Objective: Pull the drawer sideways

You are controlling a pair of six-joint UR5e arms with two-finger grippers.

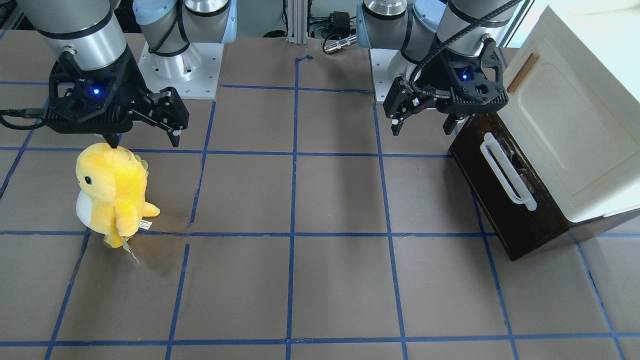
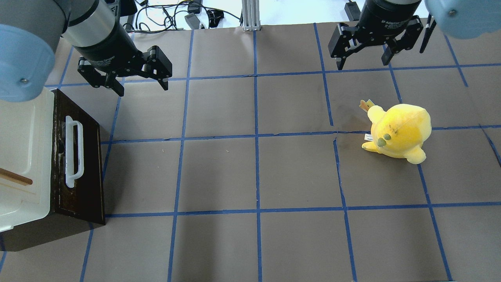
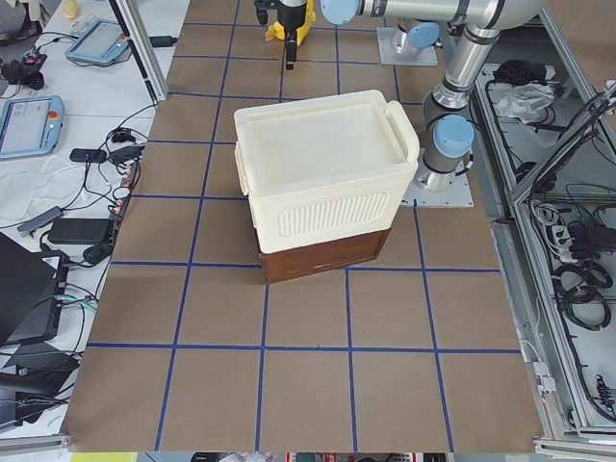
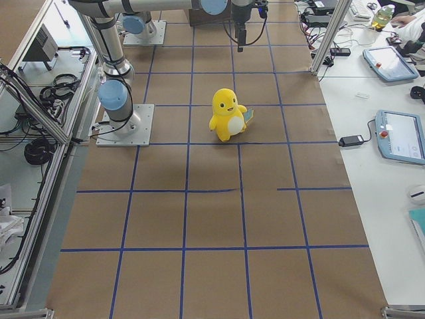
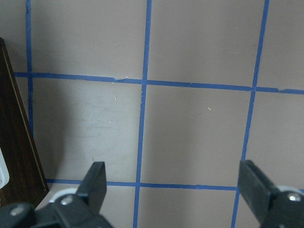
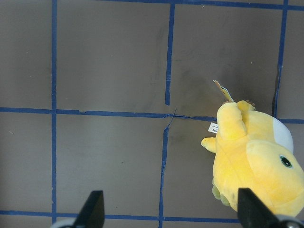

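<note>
A brown worktop (image 2: 254,176) gridded with blue tape is filling the scene. At the robot's left end a cream cabinet (image 2: 23,129) is sitting on top of the drawer (image 2: 90,168), whose dark front and white handle (image 2: 73,150) are facing the middle. A yellow plush (image 2: 399,131) is standing toward the right end. The left tool (image 2: 143,90) is hovering near one corner of the drawer, spread wide and empty. The right tool (image 2: 362,65) is hanging near the plush, also spread and empty.
</note>
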